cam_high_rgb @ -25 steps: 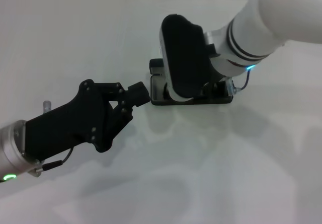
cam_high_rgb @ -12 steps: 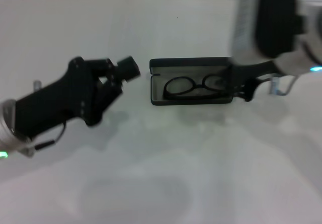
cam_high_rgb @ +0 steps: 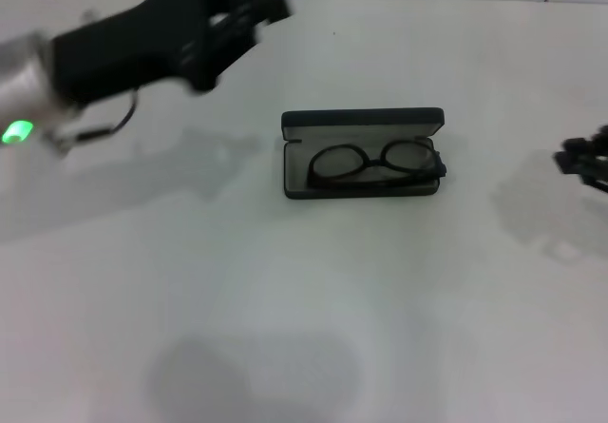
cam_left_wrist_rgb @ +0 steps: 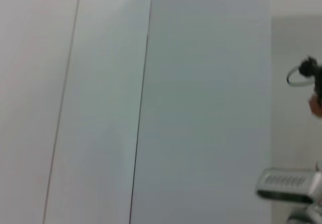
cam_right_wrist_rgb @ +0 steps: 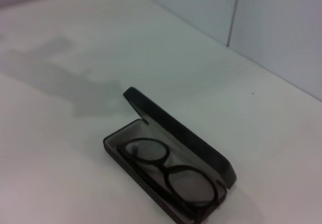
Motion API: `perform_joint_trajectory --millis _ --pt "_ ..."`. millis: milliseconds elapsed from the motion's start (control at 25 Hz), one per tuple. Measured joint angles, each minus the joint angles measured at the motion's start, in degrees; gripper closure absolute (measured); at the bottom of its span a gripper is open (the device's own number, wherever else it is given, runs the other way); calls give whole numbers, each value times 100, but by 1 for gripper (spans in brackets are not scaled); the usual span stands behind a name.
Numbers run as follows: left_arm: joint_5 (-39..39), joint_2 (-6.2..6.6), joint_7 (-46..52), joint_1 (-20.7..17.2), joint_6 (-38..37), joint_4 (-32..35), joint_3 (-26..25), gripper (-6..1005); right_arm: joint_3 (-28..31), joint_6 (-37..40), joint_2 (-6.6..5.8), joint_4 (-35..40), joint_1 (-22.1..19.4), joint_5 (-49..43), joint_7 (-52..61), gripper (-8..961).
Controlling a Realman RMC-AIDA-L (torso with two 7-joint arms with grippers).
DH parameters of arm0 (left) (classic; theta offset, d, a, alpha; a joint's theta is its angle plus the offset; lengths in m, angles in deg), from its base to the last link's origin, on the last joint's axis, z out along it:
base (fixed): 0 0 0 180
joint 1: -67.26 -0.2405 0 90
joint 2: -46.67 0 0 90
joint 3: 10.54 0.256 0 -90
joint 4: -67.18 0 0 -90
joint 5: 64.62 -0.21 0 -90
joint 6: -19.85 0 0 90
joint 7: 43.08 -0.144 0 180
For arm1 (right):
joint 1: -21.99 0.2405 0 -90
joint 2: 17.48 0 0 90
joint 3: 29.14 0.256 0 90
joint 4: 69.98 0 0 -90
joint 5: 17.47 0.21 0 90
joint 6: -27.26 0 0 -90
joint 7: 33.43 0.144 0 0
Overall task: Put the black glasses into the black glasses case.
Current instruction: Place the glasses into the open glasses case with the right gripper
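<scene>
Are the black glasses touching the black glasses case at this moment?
Touching. In the head view the black glasses lie inside the open black glasses case; the right wrist view shows them resting on its lining.

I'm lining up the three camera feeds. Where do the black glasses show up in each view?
Head view: the black glasses lie inside the open black glasses case, at the picture's centre.
Left wrist view: not in it; wall panels and, at the right edge, part of a robot arm show.
Right wrist view: the black glasses lie in the case, low and centre-right.
Shared landmark: the case's raised lid.
</scene>
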Motion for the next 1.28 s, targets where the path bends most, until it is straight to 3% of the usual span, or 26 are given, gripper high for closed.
perform_joint_trajectory --millis 200,360,480,600,760,960,1040,1160,1280 --pt "-731 18 579 709 1062 279 -8 926 1547 813 -11 -1090 -40 1432 -1068 850" --pt "-1295 -89 791 1058 1607 358 -10 926 3194 1928 -37 -2103 33 2581 -1909 852" --pt "-1615 -181 948 1208 1957 382 -13 927 4328 2606 -44 -2739 97 2804 -2297 852" --pt "-1886 -293 1031 1264 2254 419 -15 927 5014 2869 -50 -3197 84 2755 -2501 853" --pt "-1960 -356 1032 1232 2355 432 -15 926 5182 2847 -63 -3522 36 2381 -2607 854" --pt "-1927 -487 1006 1098 2258 621 -15 925 4676 2421 -32 -3744 232 1736 -2616 856" --pt "-1864 -550 1021 831 2052 953 -32 925 4286 2008 -29 -3893 427 1586 -2618 856" --pt "-1613 -623 1050 92 1338 1593 -231 924 3494 1120 -30 -4148 897 1392 -2596 857" --pt "-1473 -698 1019 -393 605 1739 -591 924 2939 459 -64 -4456 1336 1285 -2571 858"
